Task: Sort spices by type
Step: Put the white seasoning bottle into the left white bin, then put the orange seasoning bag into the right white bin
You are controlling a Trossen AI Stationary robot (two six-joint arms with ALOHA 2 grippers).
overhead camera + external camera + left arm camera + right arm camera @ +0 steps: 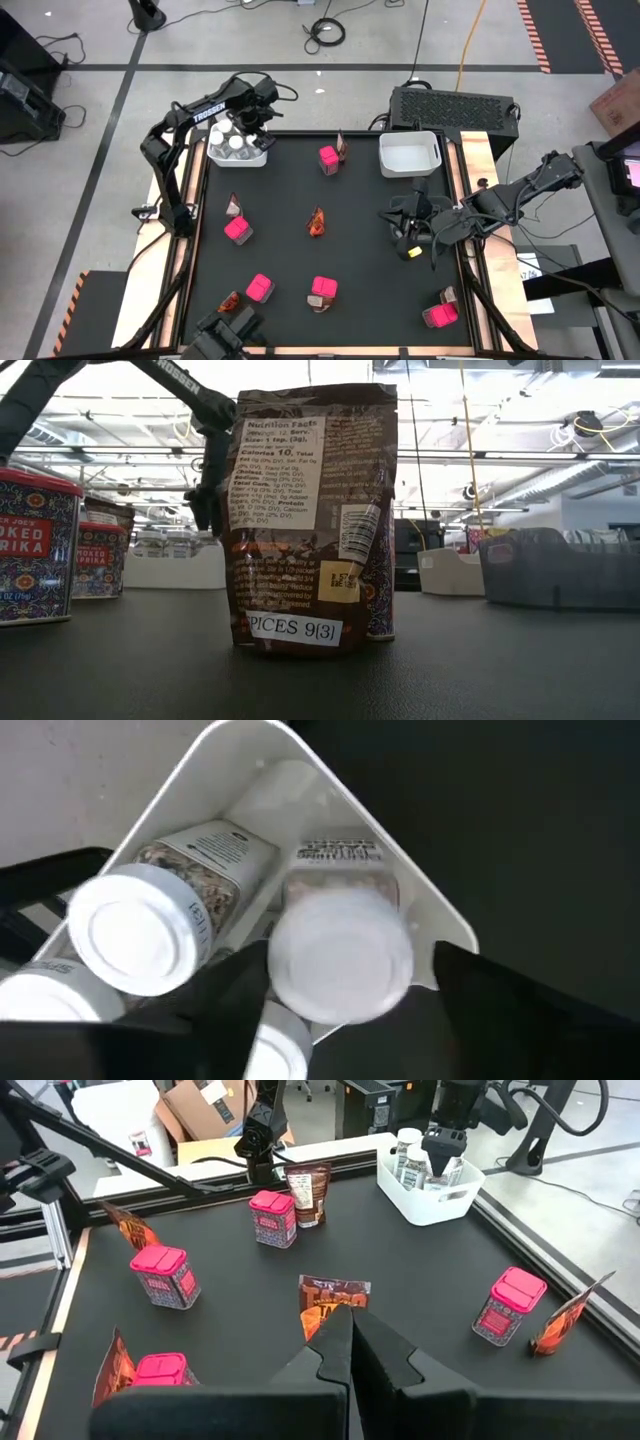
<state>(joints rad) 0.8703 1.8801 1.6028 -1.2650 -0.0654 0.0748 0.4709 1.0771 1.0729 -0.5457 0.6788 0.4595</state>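
several small clear white-capped jars [236,146] sit in the white rectangular bin [254,158] at the far left corner of the black tabletop [370,230], and the left gripper [249,124] hangs over them with its fingers [232,992] spread on either side of one jar's cap [338,966]. bright pink cube boxes [238,229] and crinkly orange-brown sachets [317,222] lie scattered across the tabletop, while the right gripper [413,237] waits near the right edge, fingers pressed together on nothing.
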